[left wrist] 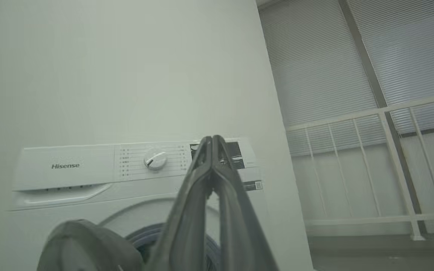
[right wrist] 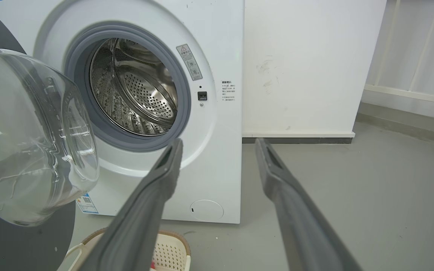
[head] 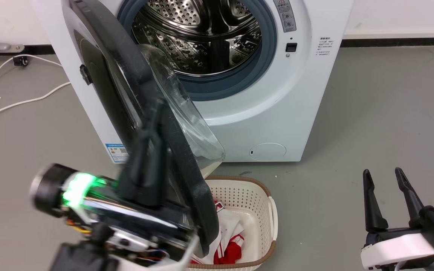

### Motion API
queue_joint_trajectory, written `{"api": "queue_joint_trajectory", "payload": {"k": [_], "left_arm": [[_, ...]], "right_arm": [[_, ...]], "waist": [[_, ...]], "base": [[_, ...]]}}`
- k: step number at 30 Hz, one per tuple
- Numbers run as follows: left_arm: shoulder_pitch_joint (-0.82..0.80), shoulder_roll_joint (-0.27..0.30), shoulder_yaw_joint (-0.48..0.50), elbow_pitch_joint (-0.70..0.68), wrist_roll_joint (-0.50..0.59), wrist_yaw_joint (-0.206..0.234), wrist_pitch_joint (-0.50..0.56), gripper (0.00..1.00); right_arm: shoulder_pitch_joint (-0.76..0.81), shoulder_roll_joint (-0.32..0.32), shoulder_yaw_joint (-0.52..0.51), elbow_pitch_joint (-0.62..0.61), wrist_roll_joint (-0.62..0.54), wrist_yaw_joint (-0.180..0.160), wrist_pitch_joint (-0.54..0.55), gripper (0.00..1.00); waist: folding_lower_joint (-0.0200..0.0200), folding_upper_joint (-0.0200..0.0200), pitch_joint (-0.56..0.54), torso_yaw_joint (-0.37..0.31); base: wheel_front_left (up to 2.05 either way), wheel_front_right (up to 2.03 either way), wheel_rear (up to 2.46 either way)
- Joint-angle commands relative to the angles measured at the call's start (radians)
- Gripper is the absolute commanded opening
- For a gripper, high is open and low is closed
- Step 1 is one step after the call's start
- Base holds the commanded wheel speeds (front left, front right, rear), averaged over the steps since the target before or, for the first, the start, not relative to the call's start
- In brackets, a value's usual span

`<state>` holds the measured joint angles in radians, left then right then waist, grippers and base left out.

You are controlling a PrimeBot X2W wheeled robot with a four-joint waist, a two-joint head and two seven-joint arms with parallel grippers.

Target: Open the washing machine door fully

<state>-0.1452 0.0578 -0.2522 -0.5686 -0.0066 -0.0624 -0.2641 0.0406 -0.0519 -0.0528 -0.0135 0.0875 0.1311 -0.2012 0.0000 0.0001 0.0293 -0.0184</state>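
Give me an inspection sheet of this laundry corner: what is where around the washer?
Surface: grey floor, smooth.
Job's things: washing machine door stands part open, its glass bowl facing the machine; washing machine white, steel drum exposed.
Clutter: basket on the floor below the door, red and white clothes inside.
Grippers: left gripper shut, fingers close against the door's rim, contact hard to tell; right gripper open, low, apart from the washer.
Cables: white cable lies on the floor left of the washer.
Surroundings: white wall behind; railing and blinds to one side.
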Motion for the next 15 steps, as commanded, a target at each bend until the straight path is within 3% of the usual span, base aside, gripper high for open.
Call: {"api": "queue_joint_trajectory", "payload": {"k": [1, 8, 15], "left_arm": [[0.023, 0.001, -0.029, 0.021, -0.018, -0.009, 0.001, 0.0], [0.12, -0.003, -0.19, 0.136, -0.117, -0.028, 0.101, 0.0], [0.199, 0.005, -0.248, 0.211, -0.146, -0.015, 0.209, 0.0]], "right_arm": [[0.0, 0.003, 0.001, 0.001, 0.003, -0.001, 0.002, 1.0], [0.005, 0.003, 0.005, 0.005, 0.011, -0.001, 0.006, 1.0], [0.003, 0.003, 0.004, 0.011, 0.023, -0.001, 0.008, 1.0]], "waist": [[0.0, -0.0001, 0.0, -0.001], [0.0, -0.0001, 0.003, -0.004], [0.0, -0.0001, 0.013, 0.0]], "base": [[0.0, 0.0, 0.0], [0.0, 0.0, 0.0], [0.0, 0.0, 0.0]]}}
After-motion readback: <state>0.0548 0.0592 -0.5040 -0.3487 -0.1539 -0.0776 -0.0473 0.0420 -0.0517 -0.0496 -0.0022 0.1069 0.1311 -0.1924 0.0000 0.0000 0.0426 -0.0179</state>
